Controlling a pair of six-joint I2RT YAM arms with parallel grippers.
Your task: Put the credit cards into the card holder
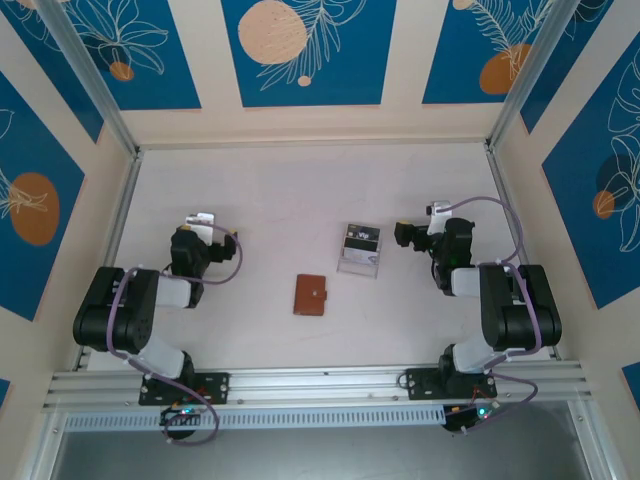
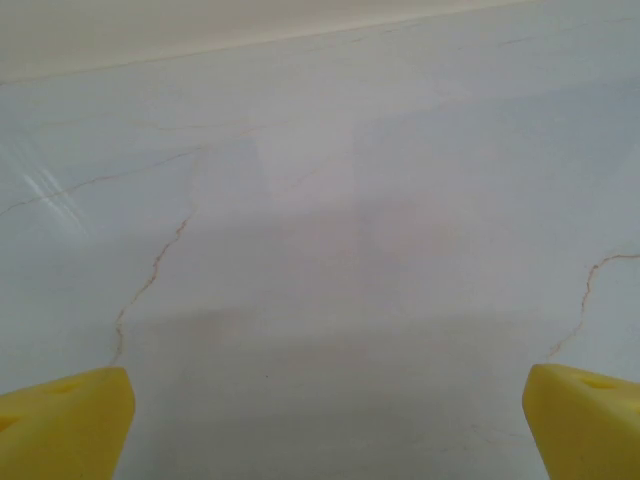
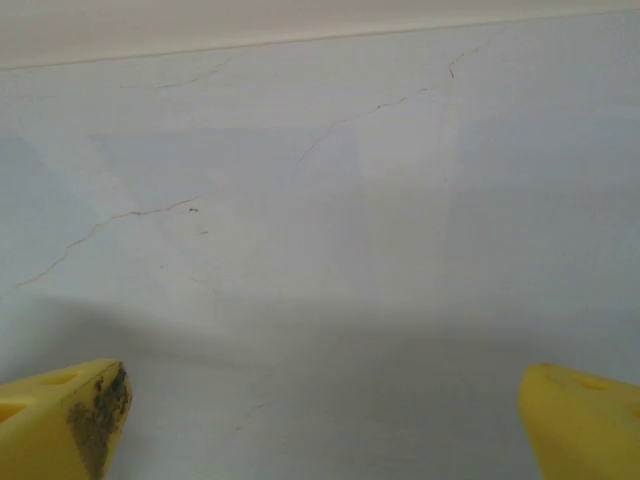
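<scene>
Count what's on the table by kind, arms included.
Brown wallet: 1
Clear stand: 1, holding cards too small to count
Robot arms: 2
Total: 4

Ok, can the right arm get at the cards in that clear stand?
Probably yes: the right pincer is open and empty, and nothing stands between it and the cards in the clear stand.

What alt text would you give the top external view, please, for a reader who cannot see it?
A closed brown card holder lies on the white table, and just beyond it to the right a clear stand holds dark credit cards. The left gripper and right gripper sit out to either side, touching neither.
</scene>
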